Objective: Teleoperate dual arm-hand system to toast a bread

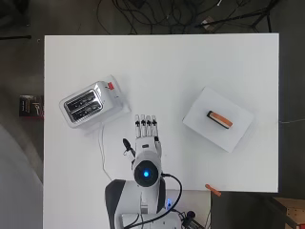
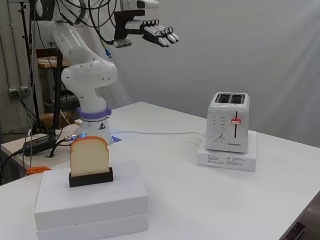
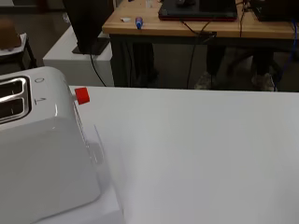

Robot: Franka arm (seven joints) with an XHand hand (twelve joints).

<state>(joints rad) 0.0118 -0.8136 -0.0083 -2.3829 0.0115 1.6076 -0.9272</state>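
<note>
hand: up high over the table, fingers straight, holding nothing | toaster: shiny white box with two slots and a red lever, on a flat white block, off to one side of the hand | bread: flat slice, standing up in a black holder on a white box, off to the hand's other side
</note>
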